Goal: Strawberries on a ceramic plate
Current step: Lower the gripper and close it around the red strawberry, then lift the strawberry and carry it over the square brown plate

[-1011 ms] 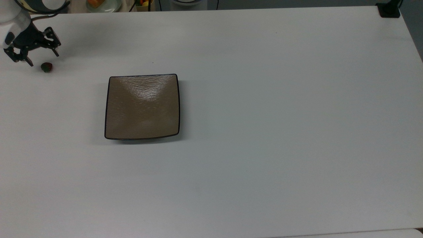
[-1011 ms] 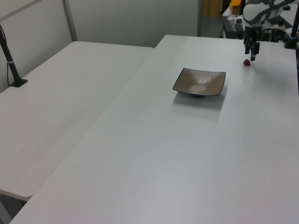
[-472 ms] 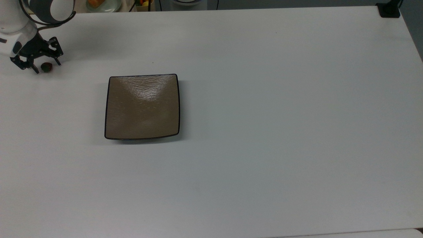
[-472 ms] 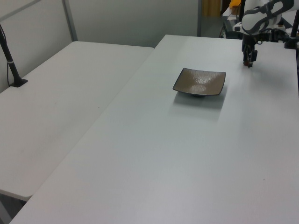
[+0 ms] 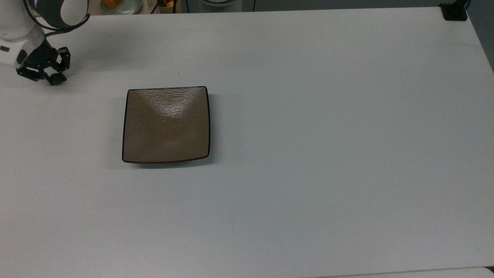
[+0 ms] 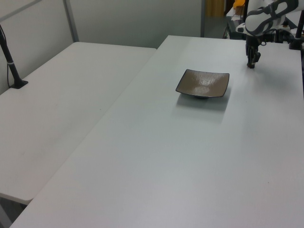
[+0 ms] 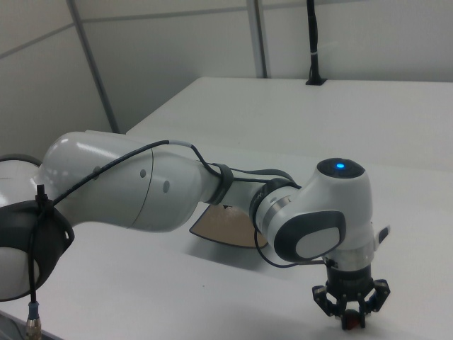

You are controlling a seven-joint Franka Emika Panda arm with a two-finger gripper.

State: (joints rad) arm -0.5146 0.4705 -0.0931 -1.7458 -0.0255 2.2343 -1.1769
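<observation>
The gripper (image 5: 53, 78) is sitting low at the table (image 5: 308, 116), at the top view's far left, and its fingers are closing around the strawberry (image 5: 58, 79) — the fruit is showing there as a dark blob between the black fingertips, resting on or just above the white surface. In the right view the gripper (image 7: 352, 319) is pointing straight down near the bottom edge, and a bit of red, the strawberry (image 7: 351, 322), is peeking out between the finger ends; the fingers are pressing in on it from both sides, so the tool is clenching the fruit. In the left view the gripper (image 6: 251, 62) is standing at the far right end of the table, too small there to make out the fruit.

The plate (image 5: 166, 124) is lying flat and bare on the table, well apart from the gripper, toward the top view's right and lower down. In the left view the plate (image 6: 203, 83) is lying nearer the camera than the gripper, and in the right view a brown corner of the plate (image 7: 226, 228) is showing behind the white arm (image 7: 141, 191), which is stretching across from the right view's left — a blue light is glowing on its wrist joint
</observation>
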